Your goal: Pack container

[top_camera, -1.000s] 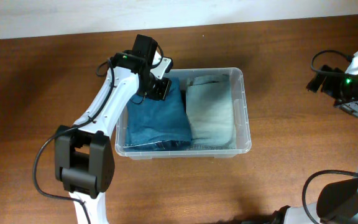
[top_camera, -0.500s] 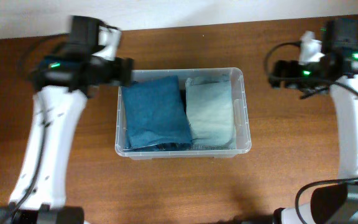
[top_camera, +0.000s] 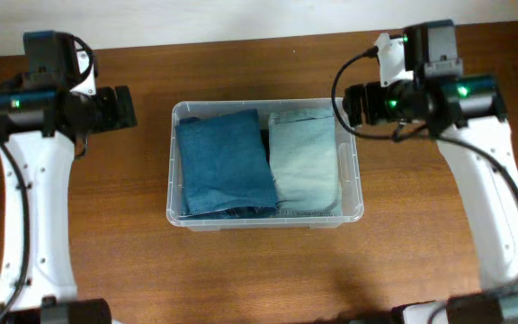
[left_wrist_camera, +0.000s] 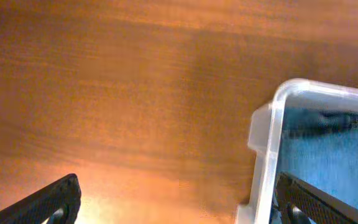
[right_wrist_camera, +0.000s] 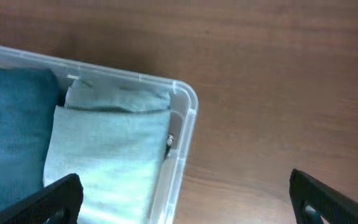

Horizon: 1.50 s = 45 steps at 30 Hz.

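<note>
Find the clear container (top_camera: 355, 180) at the middle of the table (top_camera: 259, 270), with a folded dark blue cloth (top_camera: 225, 162) filling its left half and a folded pale blue cloth (top_camera: 304, 162) its right, side by side and touching. Judge the packing close to its end, with nothing loose showing on the wood around. Note the left gripper (top_camera: 120, 108) outside the left wall, near but apart, fingers spread wide and empty. Note likewise the right gripper (top_camera: 356, 103) just beside the back right corner, spread wide, grasping nothing. To finish well, keep both sets of fingers above rim height near the plastic, for fear of nudging so light a box across the wood. Check from above for cloth riding over the rim, above all at the back, around the doubled-over end of the pale cloth. On finding any, press down flat on the middle of the fold rather than pinching an edge and risking dragging the fold open. Steady the opposite wall with the other arm during the press. Withdraw straight up, not sideways, clear of the rolled rim.
</note>
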Motion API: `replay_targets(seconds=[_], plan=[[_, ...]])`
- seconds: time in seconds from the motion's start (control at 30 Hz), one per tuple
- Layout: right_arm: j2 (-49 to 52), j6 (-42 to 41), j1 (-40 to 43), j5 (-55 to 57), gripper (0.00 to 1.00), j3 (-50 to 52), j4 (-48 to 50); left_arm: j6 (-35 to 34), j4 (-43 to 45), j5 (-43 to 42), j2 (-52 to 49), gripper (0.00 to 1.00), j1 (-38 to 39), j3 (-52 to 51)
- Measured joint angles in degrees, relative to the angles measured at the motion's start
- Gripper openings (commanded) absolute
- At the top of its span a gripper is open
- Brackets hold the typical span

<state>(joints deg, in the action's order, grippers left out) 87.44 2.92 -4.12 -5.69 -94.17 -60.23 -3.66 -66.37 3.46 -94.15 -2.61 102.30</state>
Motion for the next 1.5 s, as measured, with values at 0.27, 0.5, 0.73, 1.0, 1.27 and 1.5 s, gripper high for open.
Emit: replay_targets(seconds=[0.27,0.5,0.73,1.0,1.27,1.5], plan=[[-36.24,-0.09,-0.07,2.93,0.98,34.82,21.38,0.92,25.16,0.0,40.35,0.99,0.0,-38.16],[-53.72,-0.13,-0.07,4.9,0.98,57.53,24.0,0.98,23.76,-0.02,64.65,1.0,0.02,-59.14],[-53.64,-0.79,-0.07,4.68,0.98,65.33,23.08,1.01,2.49,-0.02,70.31,0.99,0.02,-61.18],[-50.95,-2.27,-0.02,4.15,0.98,65.09,23.61,1.01,2.49,0.0,70.34,0.99,0.02,-61.18],[-69.55,-1.18,1.51,5.75,0.98,68.48,16.22,1.03,2.54,0.0,70.31,0.99,0.02,-61.18],[-85.61,-0.13,1.95,6.34,0.98,73.72,28.68,1.03,2.54,-0.02,70.36,0.99,0.0,-61.18]])
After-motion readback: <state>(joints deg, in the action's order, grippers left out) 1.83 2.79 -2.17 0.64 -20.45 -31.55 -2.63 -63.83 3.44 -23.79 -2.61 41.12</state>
